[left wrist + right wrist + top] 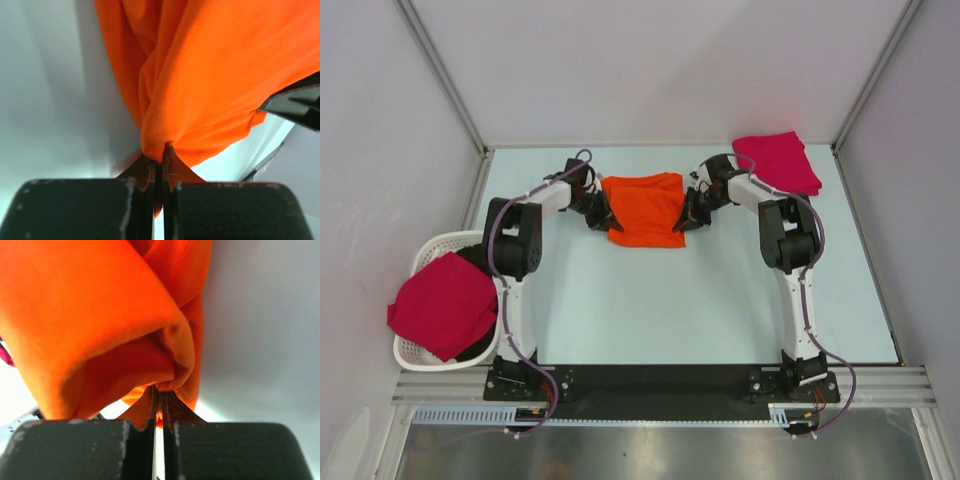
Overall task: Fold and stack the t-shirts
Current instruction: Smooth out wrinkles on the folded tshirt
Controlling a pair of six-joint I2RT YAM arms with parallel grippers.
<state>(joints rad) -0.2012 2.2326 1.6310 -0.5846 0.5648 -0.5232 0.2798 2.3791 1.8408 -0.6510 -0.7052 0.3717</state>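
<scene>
White slatted plastic basket [418, 354] sits at the table's L edge, near the front, w/ sth dark inside, too hidden to tell what. Pale blue-green flat table top [650, 300] is boxed in by plain white wall panels [650, 60] at back & both sides, w/ grey metal corner posts [443, 75] rising at the back corners. Along the front edge: black flat base plate [660, 388] on a silver metal rail [885, 382].
</scene>
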